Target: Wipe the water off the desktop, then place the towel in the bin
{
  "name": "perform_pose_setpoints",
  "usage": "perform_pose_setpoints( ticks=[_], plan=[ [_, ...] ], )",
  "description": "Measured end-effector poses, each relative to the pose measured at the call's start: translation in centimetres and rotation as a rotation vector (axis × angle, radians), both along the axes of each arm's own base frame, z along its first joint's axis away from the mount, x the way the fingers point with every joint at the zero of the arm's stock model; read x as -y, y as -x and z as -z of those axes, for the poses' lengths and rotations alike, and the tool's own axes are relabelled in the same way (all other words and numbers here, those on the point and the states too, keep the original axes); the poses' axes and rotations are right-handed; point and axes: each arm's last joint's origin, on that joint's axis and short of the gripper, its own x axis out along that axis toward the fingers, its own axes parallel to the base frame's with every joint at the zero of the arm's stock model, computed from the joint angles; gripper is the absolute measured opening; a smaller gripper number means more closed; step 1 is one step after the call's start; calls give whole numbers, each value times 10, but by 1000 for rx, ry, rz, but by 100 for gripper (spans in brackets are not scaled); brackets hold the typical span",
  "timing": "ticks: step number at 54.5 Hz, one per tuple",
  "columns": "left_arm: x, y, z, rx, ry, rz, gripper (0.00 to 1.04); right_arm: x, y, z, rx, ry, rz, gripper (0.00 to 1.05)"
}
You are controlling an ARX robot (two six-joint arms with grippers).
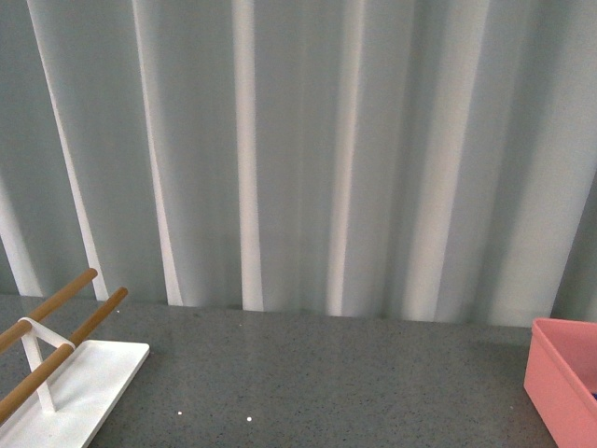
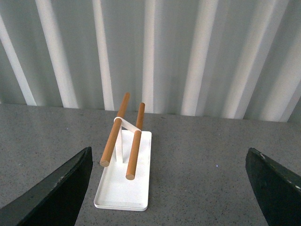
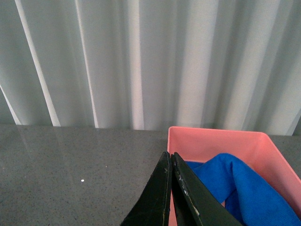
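1. The counter (image 1: 326,383) is a wide, flat slab of dark grey with fine light speckles, stone-like in look, and it runs back to a wall of pale grey-white curtain (image 1: 298,149) hanging in soft vertical folds.
2. The bin (image 3: 225,141) is a salmon-pink rectangular plastic box with straight, smooth walls; in the front view only its near corner shows at the right edge of the counter.
3. The towel (image 3: 244,188) lies inside the bin: a bright royal-blue microfibre cloth, thick and soft, bunched into rounded folds against the pink walls.
4. The right gripper (image 3: 171,157) is seen in its own wrist view as two dark, flat, tapering fingers pressed together tip to tip, pinching nothing, with the tips in front of the bin's near wall.
5. The left gripper (image 2: 167,183) is spread wide, its two matte black fingers (image 2: 56,188) standing at opposite sides of its wrist view with the white rack between them and nothing held.
6. A rack (image 2: 124,179) stands at the left of the counter: a flat white tray-like base with rounded corners, a thin white upright, and two smooth round wooden rods (image 2: 115,129) slanting side by side.
7. A few tiny bright specks (image 1: 250,419) dot the counter near the front.
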Motion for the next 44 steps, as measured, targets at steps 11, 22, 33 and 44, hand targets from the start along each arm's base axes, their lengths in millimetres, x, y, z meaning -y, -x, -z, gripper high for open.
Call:
perform_pose_setpoints(
  ticks=[11, 22, 33, 44],
  plan=[
    [0, 0, 0, 1, 0, 0, 98, 0, 0, 0, -2, 0, 0, 13],
    [0, 0, 0, 1, 0, 0, 98, 0, 0, 0, -2, 0, 0, 48],
    [0, 0, 0, 1, 0, 0, 98, 0, 0, 0, -2, 0, 0, 84],
    [0, 0, 0, 1, 0, 0, 98, 0, 0, 0, -2, -2, 0, 97]
  ],
)
